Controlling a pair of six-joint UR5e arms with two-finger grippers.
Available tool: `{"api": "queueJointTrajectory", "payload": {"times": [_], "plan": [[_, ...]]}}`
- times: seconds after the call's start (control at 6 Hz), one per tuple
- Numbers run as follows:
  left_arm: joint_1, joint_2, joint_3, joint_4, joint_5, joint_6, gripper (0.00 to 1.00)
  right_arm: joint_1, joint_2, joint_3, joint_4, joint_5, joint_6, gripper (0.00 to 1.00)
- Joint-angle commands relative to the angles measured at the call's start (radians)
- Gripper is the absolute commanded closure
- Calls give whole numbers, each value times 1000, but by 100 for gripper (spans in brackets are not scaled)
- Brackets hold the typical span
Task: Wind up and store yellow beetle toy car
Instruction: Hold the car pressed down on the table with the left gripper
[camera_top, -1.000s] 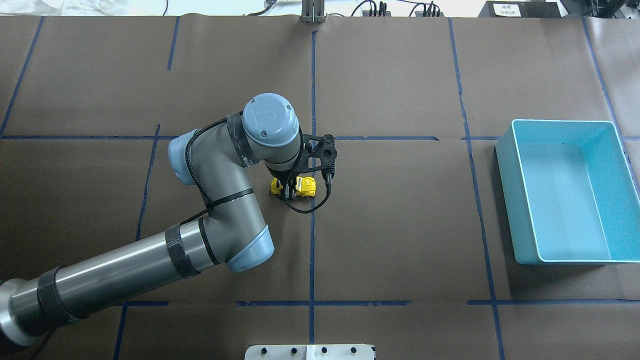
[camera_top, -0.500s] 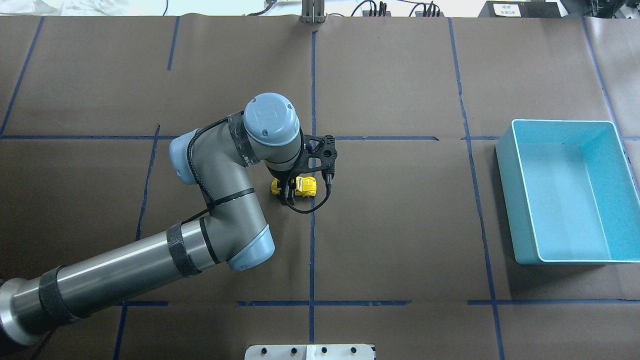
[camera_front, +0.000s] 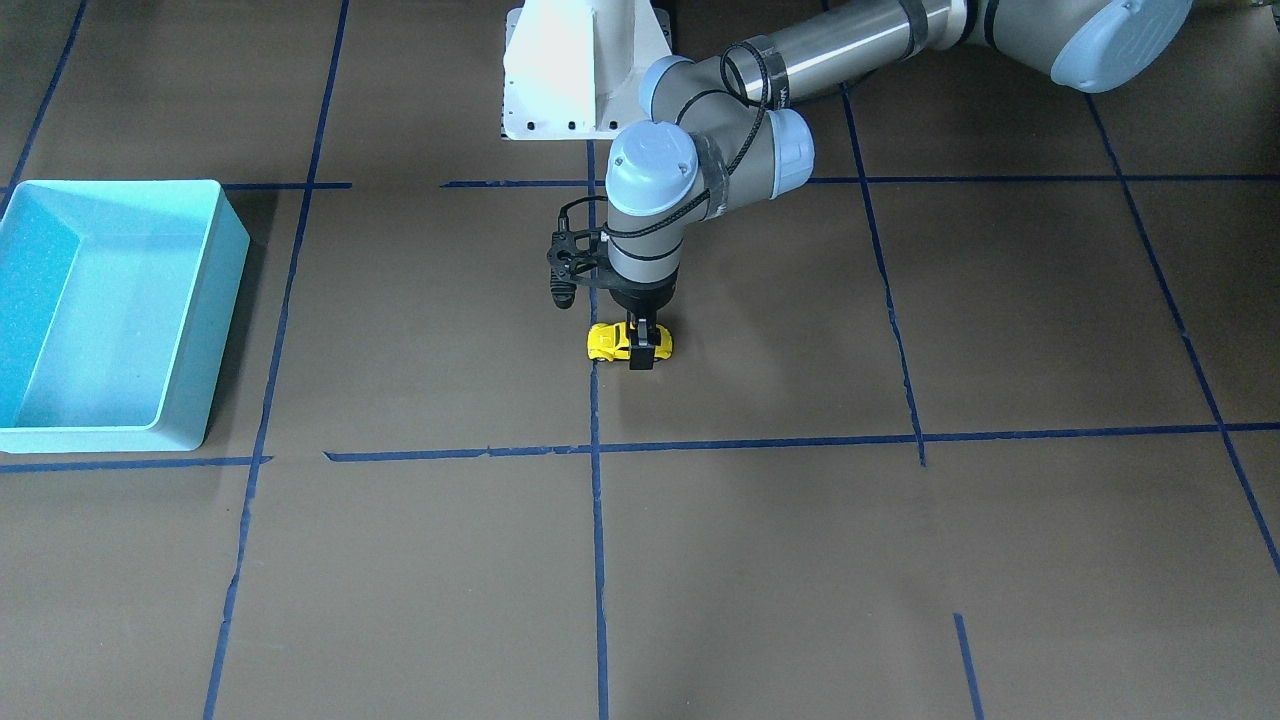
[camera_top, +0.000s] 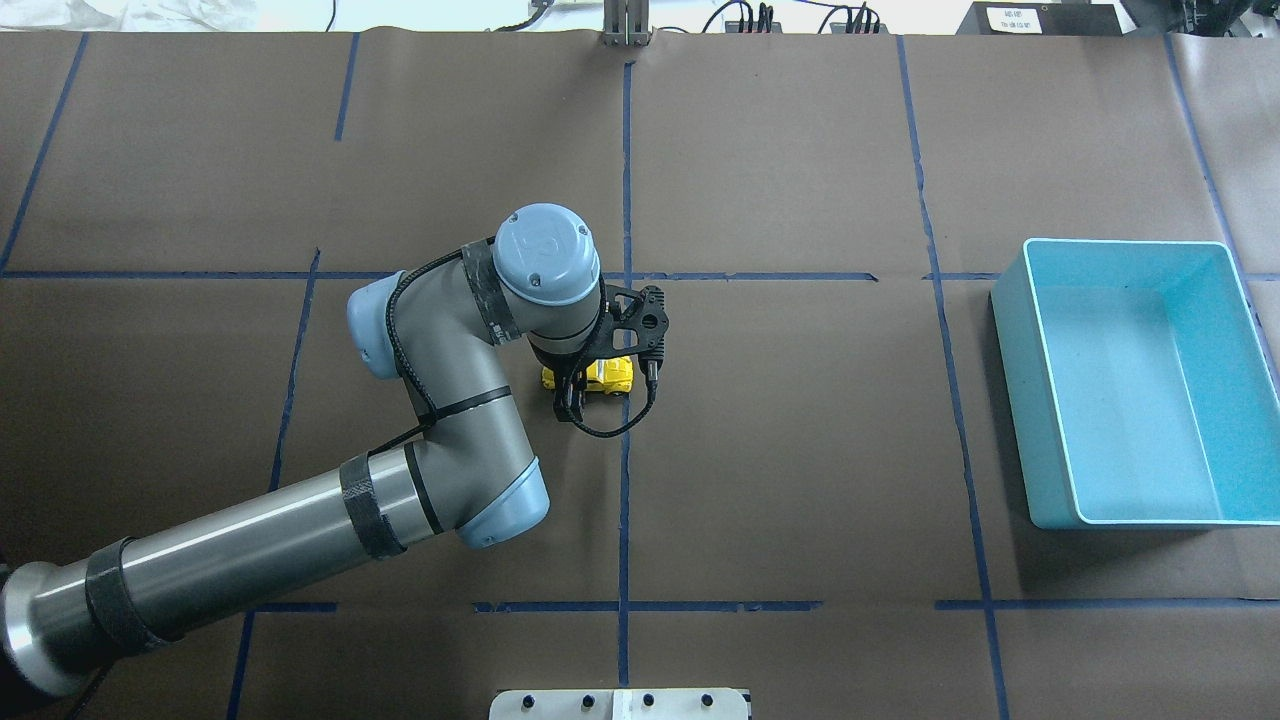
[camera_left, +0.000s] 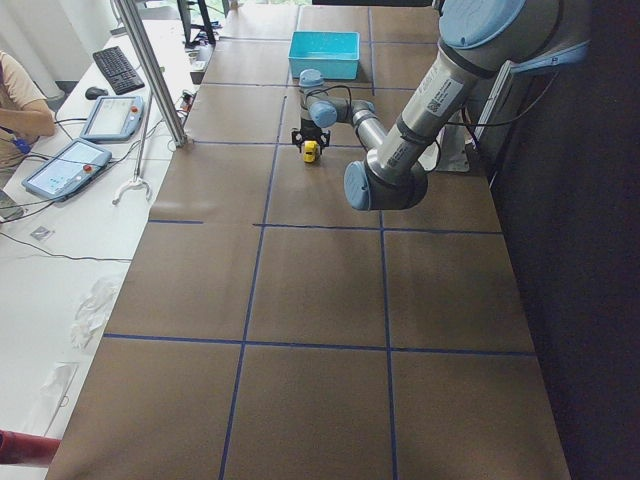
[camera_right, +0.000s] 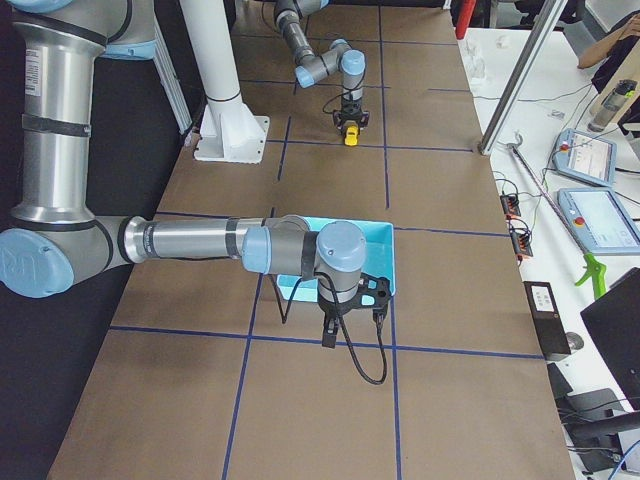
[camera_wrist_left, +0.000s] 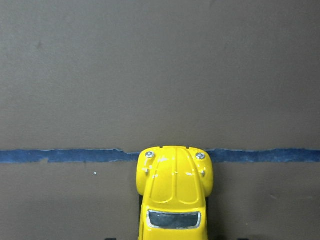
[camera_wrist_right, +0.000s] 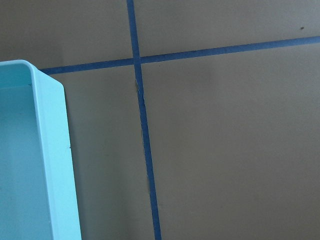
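The yellow beetle toy car (camera_top: 605, 375) stands on the brown paper near the table's middle, next to a blue tape line. It also shows in the front-facing view (camera_front: 610, 343) and, nose up, in the left wrist view (camera_wrist_left: 174, 187). My left gripper (camera_front: 640, 352) points straight down over the car's rear half with its fingers still open. The wheels seem to rest on the paper. My right gripper (camera_right: 327, 335) hangs near the corner of the turquoise bin (camera_top: 1012, 360). It shows only in the exterior right view, so I cannot tell whether it is open or shut.
The turquoise bin (camera_front: 228, 290) stands open and holds nothing, at the table's right end; its rim (camera_wrist_right: 50, 150) fills the left of the right wrist view. Blue tape lines grid the brown paper. A white mount plate (camera_front: 585, 70) stands at the robot's base.
The left wrist has shifted a little toward the robot's side and lower over the car. The car has stayed at almost the same spot.
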Motion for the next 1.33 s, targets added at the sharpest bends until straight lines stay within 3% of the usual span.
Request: {"api": "queueJointTrajectory", "payload": {"times": [0.0, 0.17, 0.33, 1.17], "plan": [[0, -5, 1, -5, 0, -7, 74, 0, 0, 0, 0, 0, 0, 0], [-8, -5, -4, -8, 0, -7, 87, 0, 0, 0, 0, 0, 0, 0], [-9, -7, -13, -9, 0, -9, 90, 0, 2, 0, 0, 0, 0, 0], [-9, -8, -22, -58, 9, -3, 96, 0, 2, 0, 0, 0, 0, 0]]}}
